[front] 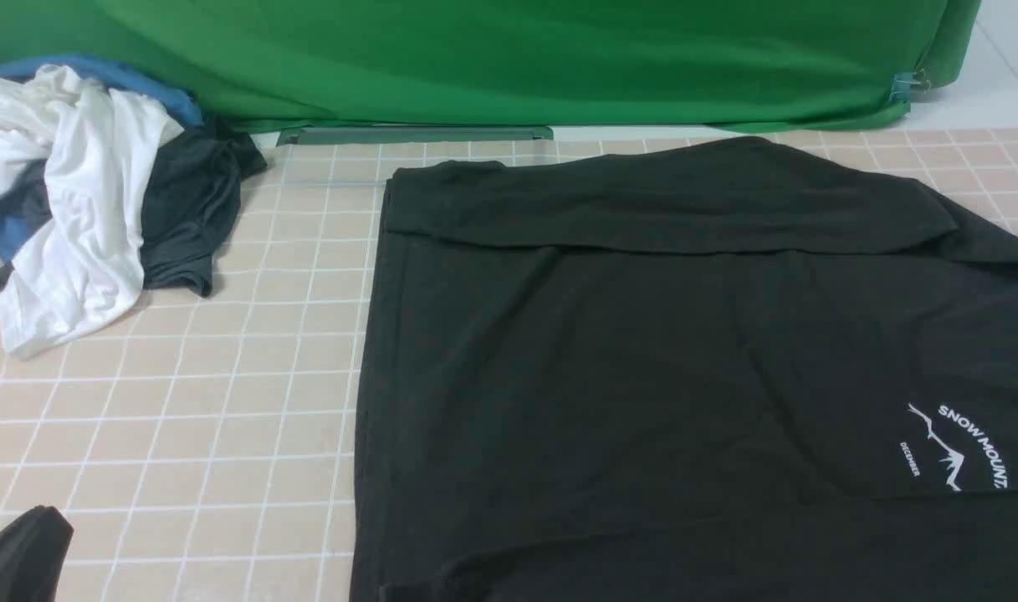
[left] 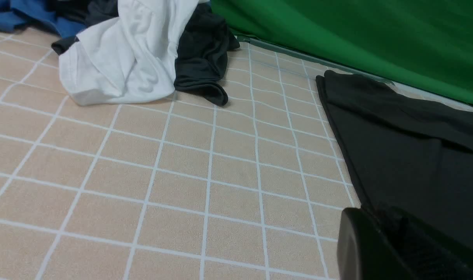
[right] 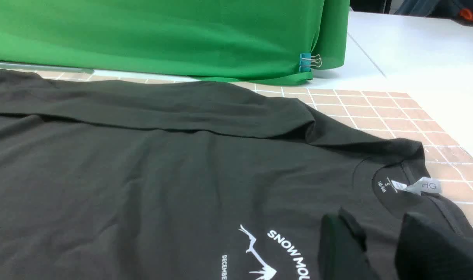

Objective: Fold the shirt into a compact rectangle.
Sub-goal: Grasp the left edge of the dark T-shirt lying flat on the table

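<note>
The left gripper (left: 380, 233) is closed, jaws pressed together with nothing between them. It sits low over the tiled worktop (front: 224, 418), with bare tiles directly under it and ahead of it. The shirt (front: 642, 376) lies spread flat to this gripper's right. In the front view a strip of bare tiles separates the gripper from the shirt's straight bottom edge. Well ahead of the gripper, at the far side of the worktop, is a loose pile: a white garment (front: 74, 209) draped over a dark grey garment (front: 186, 209), with a blue garment (front: 7, 230) underneath.

The right gripper (right: 376, 229) hangs over the shirt's chest with its jaws partly apart and nothing between them; black fabric shows through the gap. Whether its fingertips touch the cloth I cannot tell. The white "SNOW MOUNT" print (right: 275, 252) lies just beside it, and the collar with its small white neck label (right: 423, 186) is just ahead of it. Further ahead, a sleeve (right: 162, 112) is folded across the shirt's far edge. Beyond that hangs a green cloth (front: 517, 58), pinched by a binder clip (right: 309, 61).
</note>
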